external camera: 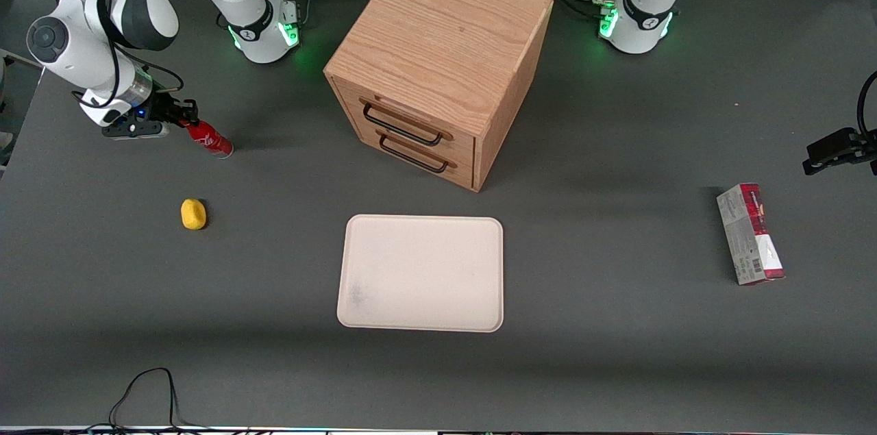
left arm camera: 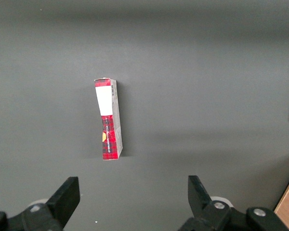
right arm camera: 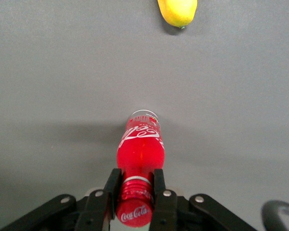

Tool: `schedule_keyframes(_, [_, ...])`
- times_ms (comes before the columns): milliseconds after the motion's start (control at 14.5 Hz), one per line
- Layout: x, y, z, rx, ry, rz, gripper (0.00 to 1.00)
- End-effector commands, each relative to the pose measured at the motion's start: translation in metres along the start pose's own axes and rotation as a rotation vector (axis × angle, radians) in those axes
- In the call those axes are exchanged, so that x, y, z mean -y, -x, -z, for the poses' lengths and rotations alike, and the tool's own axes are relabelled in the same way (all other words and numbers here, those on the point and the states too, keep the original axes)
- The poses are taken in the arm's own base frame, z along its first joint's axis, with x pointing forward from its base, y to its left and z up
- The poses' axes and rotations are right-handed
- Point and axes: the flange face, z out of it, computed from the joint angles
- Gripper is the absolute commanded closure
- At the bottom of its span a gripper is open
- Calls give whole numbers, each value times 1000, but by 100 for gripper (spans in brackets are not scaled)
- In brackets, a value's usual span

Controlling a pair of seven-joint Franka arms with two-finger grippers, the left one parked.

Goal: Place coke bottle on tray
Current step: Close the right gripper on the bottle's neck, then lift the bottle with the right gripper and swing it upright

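Coke bottle (external camera: pixel 209 138) is about upright, base end touching or very close to the table (external camera: pixel 616 366), neck end raised into the pincer (external camera: pixel 183 121); whether the base still bears on the table cannot be told. In the right wrist view the pincer (right arm camera: pixel 135 192) is clenched on the bottle's neck just under the red cap, one finger (right arm camera: pixel 111 188) on each side, the body of the coke bottle (right arm camera: pixel 139 154) running straight out from the fingertips. Long axis therefore lies in line with the pincer's reach, base pointing away from it and down; the lemon-like lump (external camera: pixel 193 214) sits on the table nearer the front camera than the bottle and apart from it. Key relation for the coming move: the tray (external camera: pixel 356 315) lies well apart from the bottle, nearer the front camera and toward the parked arm's end of the table, so the carry runs diagonally past the lump. Tray is flat on the table, holds nothing. Wooden drawer cabinet (external camera: pixel 438 58) stands farther from the front camera than the tray, both drawers closed, contents not visible. Red-and-grey carton (external camera: pixel 750 235) lies flat, far toward the parked arm's end from the tray. Judgement: grasp made, lift and transfer not yet done; neck grip leaves the body hanging, may swing.
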Motion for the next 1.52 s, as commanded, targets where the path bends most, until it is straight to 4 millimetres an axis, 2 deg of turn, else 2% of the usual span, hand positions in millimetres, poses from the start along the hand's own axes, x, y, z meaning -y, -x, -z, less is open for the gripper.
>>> schedule_keyframes(0, [-5,-10,34,-15,20,16,100])
schedule_keyframes(207, [2,-29,90,-16,49,24,100])
schedule_keyframes(346, [0,-37,141,-4,59,16,100])
schedule_keyframes(691, [21,-48,282,-18,88,55,100])
schedule_keyframes(899, [28,-53,343,0,77,50,100])
schedule_keyframes(968, [31,-57,356,0,50,54,100])
schedule_keyframes(1175, [35,-80,370,-10,53,91,100])
schedule_keyframes(1452, [65,-137,378,-44,3,128,100])
